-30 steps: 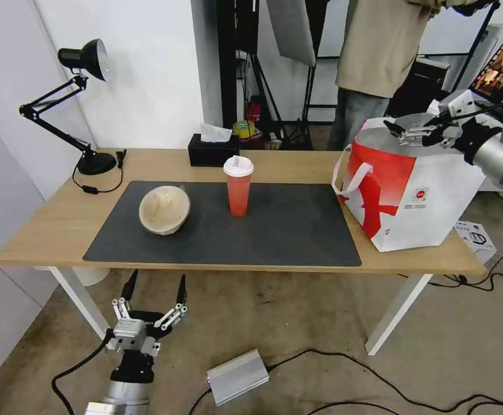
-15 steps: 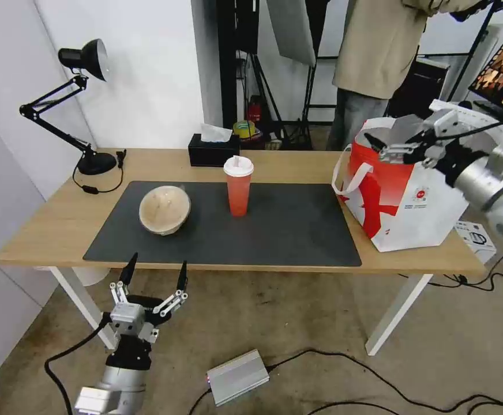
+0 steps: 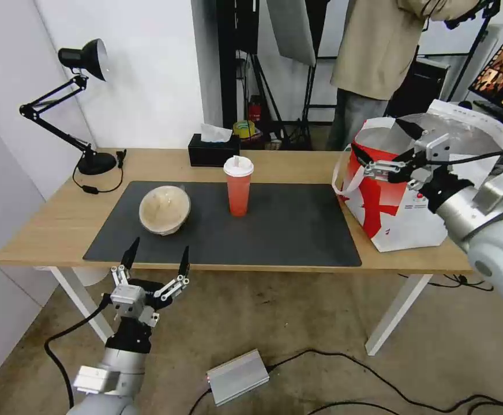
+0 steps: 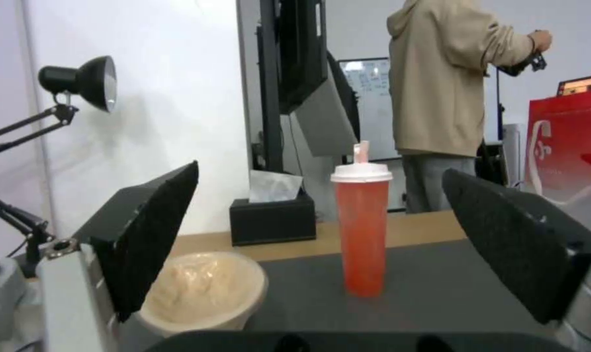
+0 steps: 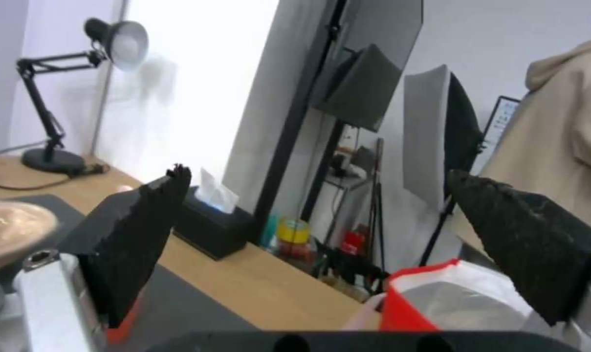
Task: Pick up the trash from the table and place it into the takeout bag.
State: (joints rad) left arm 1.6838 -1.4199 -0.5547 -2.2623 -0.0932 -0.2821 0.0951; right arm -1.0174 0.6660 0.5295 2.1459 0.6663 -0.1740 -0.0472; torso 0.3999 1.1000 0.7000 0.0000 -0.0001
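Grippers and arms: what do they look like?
Both match. Left gripper: silver metal body, linkage fingers ending in black pointed pads, black cable trailing from a silver-grey cylindrical arm. Right gripper: same silver body, black textured pads, thin black cable, glossy grey arm shell.

takeout bag [image 3: 401, 213] logo and print illegible
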